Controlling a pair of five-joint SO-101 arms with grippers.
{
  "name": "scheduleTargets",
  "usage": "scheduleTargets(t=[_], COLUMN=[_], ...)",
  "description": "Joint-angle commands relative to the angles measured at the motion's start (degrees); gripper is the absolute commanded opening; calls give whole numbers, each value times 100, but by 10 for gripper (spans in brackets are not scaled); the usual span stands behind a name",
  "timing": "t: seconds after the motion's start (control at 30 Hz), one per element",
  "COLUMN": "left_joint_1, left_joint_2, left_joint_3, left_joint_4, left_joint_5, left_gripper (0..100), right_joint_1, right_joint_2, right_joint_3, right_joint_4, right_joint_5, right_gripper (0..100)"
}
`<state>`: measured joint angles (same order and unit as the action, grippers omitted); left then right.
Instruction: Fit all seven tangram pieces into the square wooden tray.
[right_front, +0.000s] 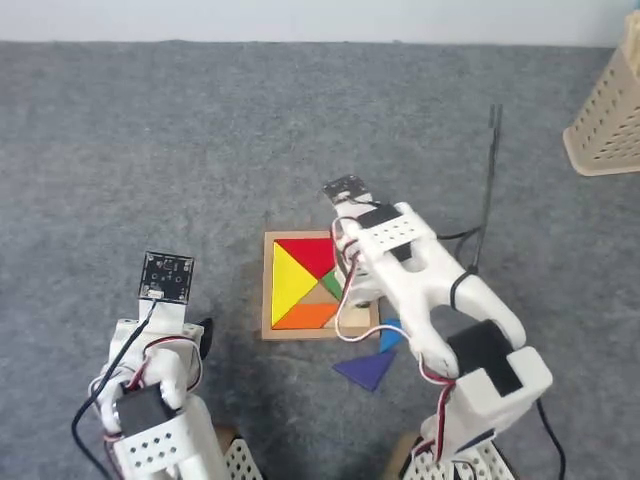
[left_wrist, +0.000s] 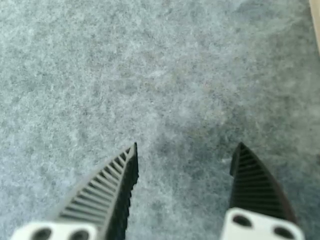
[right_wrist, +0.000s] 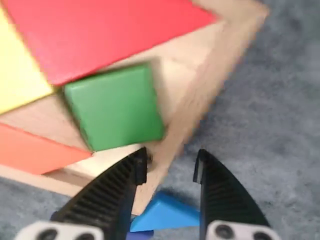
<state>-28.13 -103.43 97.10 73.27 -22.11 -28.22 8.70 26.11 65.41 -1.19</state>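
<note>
Tray: you have the square wooden tray (right_front: 267, 300) at the centre of the high view, lying flat on the grey desk (right_front: 150, 140).
Seated pieces: you see the red triangle (right_front: 308, 253) along the tray's upper edge, the yellow triangle (right_front: 287, 280) on its left side and the orange piece (right_front: 305, 317) along its lower edge.
Green square (right_wrist: 115, 107): it sits inside the tray, just beside the red triangle. Bare wood shows between it and the rim on the right side.
Loose pieces: the blue piece (right_front: 391, 336) lies on the desk just off the tray's lower right corner, partly under your right arm. The purple triangle (right_front: 368, 368) lies below it, apart from the tray.
Right gripper (right_wrist: 171, 157): yours hangs over the tray's right rim near the lower right corner. Its jaws are a little apart and pinch nothing. The blue piece lies close beneath it.
Left gripper (left_wrist: 187, 150): yours sits at the lower left of the high view, well apart from the tray. Its jaws are spread wide over bare desk and hold nothing.
Elsewhere: a beige perforated basket (right_front: 610, 110) stands at the upper right edge, and a thin dark rod (right_front: 492, 180) is to the right of the tray.
</note>
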Motion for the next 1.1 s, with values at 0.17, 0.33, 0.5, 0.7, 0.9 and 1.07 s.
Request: scheduleTargets(t=[0.17, 0.33, 0.5, 0.7, 0.9, 1.07], left_joint_1=[-18, -18, -18, -26, -26, -26], left_joint_2=[-88, -88, -88, -88, -88, -88], left_joint_3=[-48, -48, -48, -48, -48, -48], left_joint_4=[26, 26, 26, 26, 26, 26], left_joint_5=[-62, -62, -62, -62, -62, -62], left_gripper=[280, 280, 280, 280, 280, 280], right_joint_1=[215, 242, 673, 1270, 1745, 2026], right_joint_2=[224, 409, 514, 884, 1314, 1376], right_joint_3=[-176, -448, -809, -1407, -1908, -1960], right_joint_4=[-347, -382, -295, -268, -4, -40], right_joint_5=[-62, -141, -466, -791, -1275, -1556], right_gripper=[75, 13, 6, 6, 6, 6])
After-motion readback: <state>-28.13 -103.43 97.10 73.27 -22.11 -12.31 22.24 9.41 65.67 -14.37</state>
